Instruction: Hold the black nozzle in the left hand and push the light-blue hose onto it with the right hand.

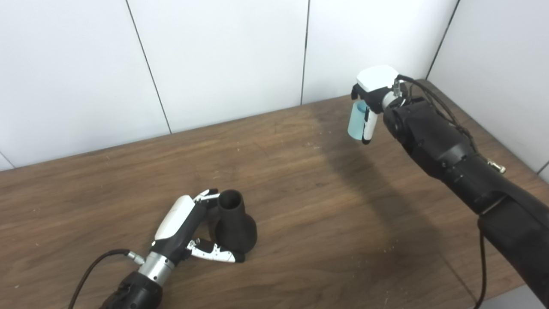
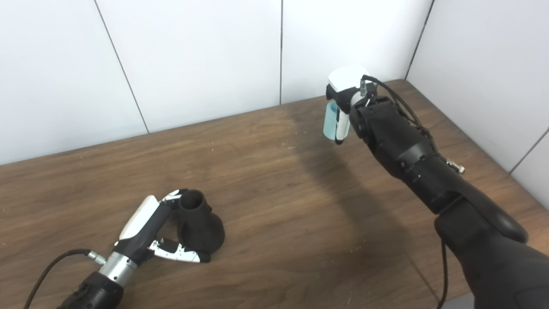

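In the left eye view, the left hand (image 1: 188, 229) is closing around the black nozzle (image 1: 235, 227), which is standing on the wooden surface (image 1: 300, 206) at about seven o'clock, with its narrow open mouth pointing up and a little away. The fingers (image 1: 206, 196) are lying against the neck and the thumb is curling around the wide base; I judge the grasp is not yet lifting it. At about one o'clock, well apart, the right hand (image 1: 374, 101) is part open around the light-blue hose (image 1: 356, 121), and the short piece is standing on the surface between the fingers.

In the right eye view, the nozzle's round mouth is showing clearly, and the hose is again standing almost upright, far from it. I cannot tell whether the hose end is open.

To do this step well, I think the left hand should be holding the nozzle firm and tilting its mouth toward two o'clock, while the right hand is bringing the hose down along the same axis. A slanted approach would probably make the hose buckle or slip.
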You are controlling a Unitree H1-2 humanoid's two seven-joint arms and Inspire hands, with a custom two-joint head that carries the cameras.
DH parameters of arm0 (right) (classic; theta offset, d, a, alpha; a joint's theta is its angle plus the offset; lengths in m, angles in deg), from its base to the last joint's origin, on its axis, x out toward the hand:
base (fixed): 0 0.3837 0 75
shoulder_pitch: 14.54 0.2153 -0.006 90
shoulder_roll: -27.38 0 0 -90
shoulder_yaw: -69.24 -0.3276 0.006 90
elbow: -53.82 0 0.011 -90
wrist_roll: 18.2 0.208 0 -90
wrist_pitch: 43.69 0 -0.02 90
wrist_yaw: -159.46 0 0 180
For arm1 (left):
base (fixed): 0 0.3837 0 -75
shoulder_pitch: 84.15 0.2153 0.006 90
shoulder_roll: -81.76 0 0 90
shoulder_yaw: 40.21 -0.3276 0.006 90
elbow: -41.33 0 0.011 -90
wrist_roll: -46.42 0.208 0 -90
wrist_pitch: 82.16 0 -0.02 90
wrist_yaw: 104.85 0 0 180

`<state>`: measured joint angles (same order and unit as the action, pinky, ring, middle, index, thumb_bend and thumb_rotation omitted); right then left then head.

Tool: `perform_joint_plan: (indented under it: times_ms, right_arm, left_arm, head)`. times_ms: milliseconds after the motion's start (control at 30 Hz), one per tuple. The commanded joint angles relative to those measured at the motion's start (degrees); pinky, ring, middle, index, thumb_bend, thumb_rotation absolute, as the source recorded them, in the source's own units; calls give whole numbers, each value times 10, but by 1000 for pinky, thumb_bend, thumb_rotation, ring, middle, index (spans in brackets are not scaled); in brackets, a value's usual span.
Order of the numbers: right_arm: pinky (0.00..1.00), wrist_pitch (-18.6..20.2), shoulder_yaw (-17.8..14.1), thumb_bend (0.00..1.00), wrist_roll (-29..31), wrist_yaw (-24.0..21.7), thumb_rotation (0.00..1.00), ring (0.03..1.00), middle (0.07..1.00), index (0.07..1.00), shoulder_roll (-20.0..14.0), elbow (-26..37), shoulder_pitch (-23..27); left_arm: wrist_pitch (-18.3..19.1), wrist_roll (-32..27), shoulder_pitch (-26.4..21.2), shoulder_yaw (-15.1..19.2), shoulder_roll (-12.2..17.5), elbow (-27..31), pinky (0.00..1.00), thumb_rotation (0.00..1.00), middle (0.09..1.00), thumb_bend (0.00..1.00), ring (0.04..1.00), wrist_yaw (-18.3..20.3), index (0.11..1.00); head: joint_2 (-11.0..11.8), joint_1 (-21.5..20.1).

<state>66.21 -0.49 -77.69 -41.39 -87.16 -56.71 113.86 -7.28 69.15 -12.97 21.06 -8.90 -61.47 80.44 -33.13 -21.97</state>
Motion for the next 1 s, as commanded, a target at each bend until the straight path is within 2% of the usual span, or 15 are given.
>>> perform_joint_plan:
  times_ms: [0, 333, 467, 567, 667, 700, 767, 967]
  right_arm:
    - [439, 4, -11, 997, -8, 5, 171, 630, 735, 738, -26, 10, 41]
    - [434, -10, -19, 976, 5, 19, 117, 600, 697, 713, -28, 14, 40]
    - [378, -24, -25, 950, 15, 38, 36, 506, 632, 696, -27, 11, 38]
    - [320, -35, -28, 931, 20, 52, 6, 422, 546, 689, -27, 7, 35]
    - [297, -42, -28, 926, 22, 60, 0, 392, 513, 684, -27, 5, 34]
    - [290, -45, -27, 753, 21, 63, 0, 383, 497, 680, -27, 4, 34]
    - [285, -51, -26, 609, 19, 66, 0, 379, 484, 666, -29, 0, 35]
    - [275, -58, -25, 571, 18, 69, 0, 374, 480, 655, -30, -4, 36]
  left_arm:
    - [31, 39, 86, -33, 1, -59, 907, 0, 542, 516, 710, 27, 448]
    - [34, 37, 85, -32, 0, -57, 908, 0, 542, 516, 710, 29, 448]
    - [34, 37, 85, -33, -1, -56, 908, 0, 542, 516, 710, 28, 448]
    - [36, 37, 86, -33, 0, -54, 908, 0, 542, 516, 710, 29, 448]
    - [37, 37, 86, -33, 0, -51, 907, 0, 542, 516, 710, 30, 448]
    - [38, 37, 86, -33, 1, -50, 907, 0, 541, 516, 710, 30, 448]
    - [39, 37, 86, -33, 1, -49, 907, 0, 541, 516, 710, 30, 448]
    - [39, 37, 86, -33, 1, -49, 907, 0, 540, 516, 709, 30, 449]
  head:
    - [-1, -1]
    - [0, 0]
    - [-1, 1]
    - [-2, 1]
    - [-3, 1]
    - [-3, 1]
    - [-4, 0]
    - [-4, 1]
